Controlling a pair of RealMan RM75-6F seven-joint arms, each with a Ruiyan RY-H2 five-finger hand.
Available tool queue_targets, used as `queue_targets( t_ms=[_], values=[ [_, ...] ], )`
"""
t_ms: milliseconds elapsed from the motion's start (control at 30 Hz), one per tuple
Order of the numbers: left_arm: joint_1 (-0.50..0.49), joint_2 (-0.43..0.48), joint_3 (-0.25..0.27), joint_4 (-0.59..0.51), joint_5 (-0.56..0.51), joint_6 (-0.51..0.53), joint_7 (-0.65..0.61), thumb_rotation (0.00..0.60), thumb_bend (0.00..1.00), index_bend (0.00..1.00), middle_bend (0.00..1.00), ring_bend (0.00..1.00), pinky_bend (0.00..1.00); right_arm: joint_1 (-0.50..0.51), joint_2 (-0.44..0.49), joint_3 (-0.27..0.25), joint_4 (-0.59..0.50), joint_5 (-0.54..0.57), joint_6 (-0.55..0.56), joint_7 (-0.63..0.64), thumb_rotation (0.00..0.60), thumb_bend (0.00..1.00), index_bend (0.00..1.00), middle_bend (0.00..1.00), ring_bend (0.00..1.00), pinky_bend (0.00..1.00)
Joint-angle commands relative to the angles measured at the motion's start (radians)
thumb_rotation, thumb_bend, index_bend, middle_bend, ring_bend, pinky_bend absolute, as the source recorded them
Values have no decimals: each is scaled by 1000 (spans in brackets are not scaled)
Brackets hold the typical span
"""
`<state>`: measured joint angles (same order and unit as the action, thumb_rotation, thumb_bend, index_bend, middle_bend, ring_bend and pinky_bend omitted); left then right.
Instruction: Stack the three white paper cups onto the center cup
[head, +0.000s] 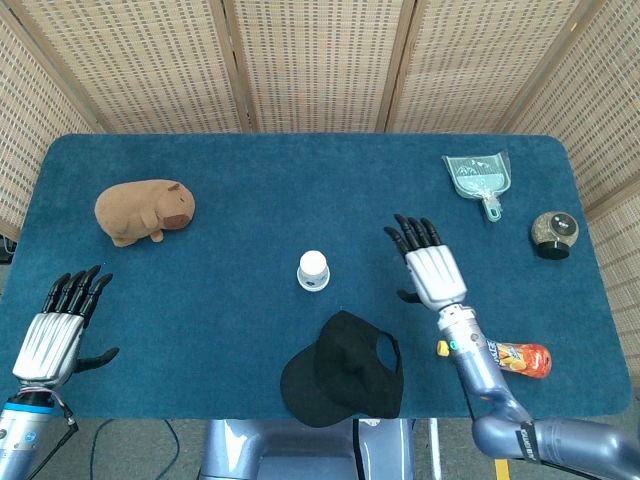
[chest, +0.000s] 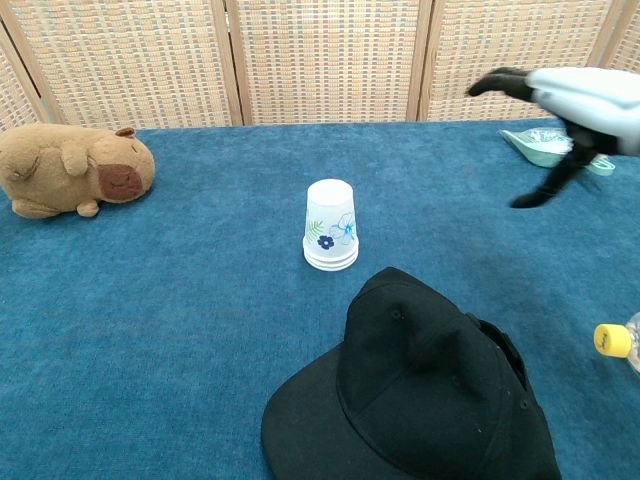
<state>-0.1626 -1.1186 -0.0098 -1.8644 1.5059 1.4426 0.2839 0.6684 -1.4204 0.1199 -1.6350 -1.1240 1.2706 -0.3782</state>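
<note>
The white paper cups (head: 313, 270) stand upside down, nested into one stack (chest: 331, 226) at the middle of the blue table; several rims show at its base. My right hand (head: 429, 268) hovers well to the right of the stack with its fingers spread and nothing in it; the chest view shows it (chest: 570, 115) at the right edge. My left hand (head: 57, 328) is at the table's front left corner, fingers apart and empty. It does not appear in the chest view.
A black cap (head: 344, 371) lies just in front of the stack. A brown plush capybara (head: 144, 209) sits at the left. An orange drink bottle (head: 517, 358) lies at the front right. A small dustpan (head: 479, 178) and a dark jar (head: 552, 233) sit at the back right.
</note>
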Motion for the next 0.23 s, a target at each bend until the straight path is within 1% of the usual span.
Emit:
queue_targets(
  t_ms=[33, 133, 233],
  values=[
    [8, -10, 10, 7, 0, -1, 15, 600, 100, 0, 0, 0, 0, -74, 47, -52, -4, -44, 59, 23, 600, 127, 74, 0, 0, 0],
    [17, -18, 18, 15, -4, 2, 23, 600, 100, 0, 0, 0, 0, -126, 68, -81, -1, -71, 107, 42, 600, 127, 64, 0, 0, 0],
    [34, -28, 29, 24, 7, 21, 34, 600, 100, 0, 0, 0, 0, -207, 92, -130, 17, -140, 191, 89, 600, 127, 64, 0, 0, 0]
  ],
)
